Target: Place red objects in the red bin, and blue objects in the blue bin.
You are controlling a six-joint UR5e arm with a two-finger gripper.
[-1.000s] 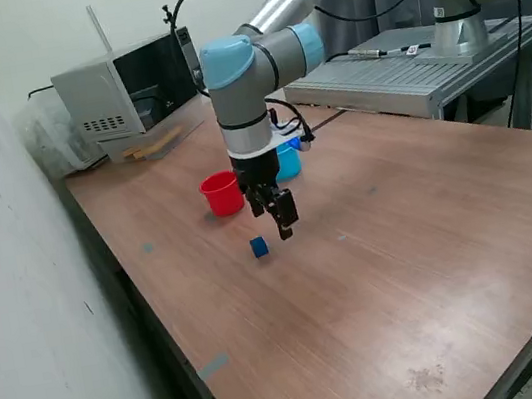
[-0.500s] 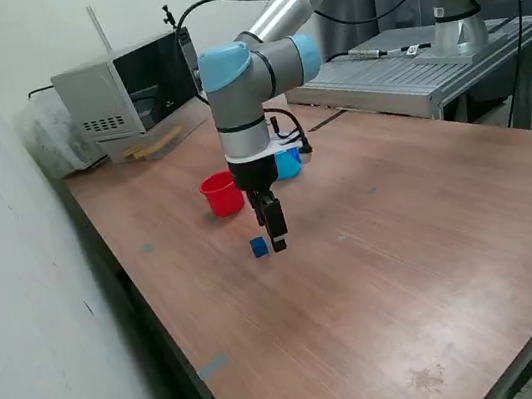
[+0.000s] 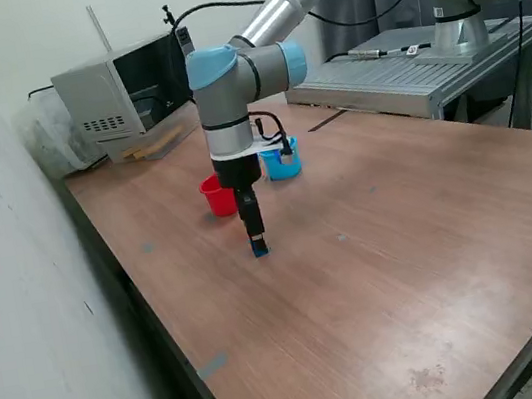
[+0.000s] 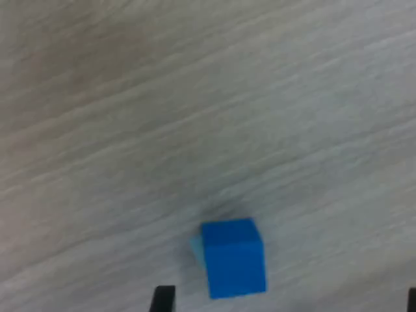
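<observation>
Black two-finger pincer (image 3: pixel 255 240) low over small dark blue cube (image 3: pixel 260 249) on wooden desk (image 3: pixel 404 238); fingers spread, cube between, not clamped. Round red plastic cup (image 3: pixel 216 195) and light blue plastic cup (image 3: pixel 282 161) stand behind. Cup contents hidden. This cube unsorted; grasp, carry left.
</observation>
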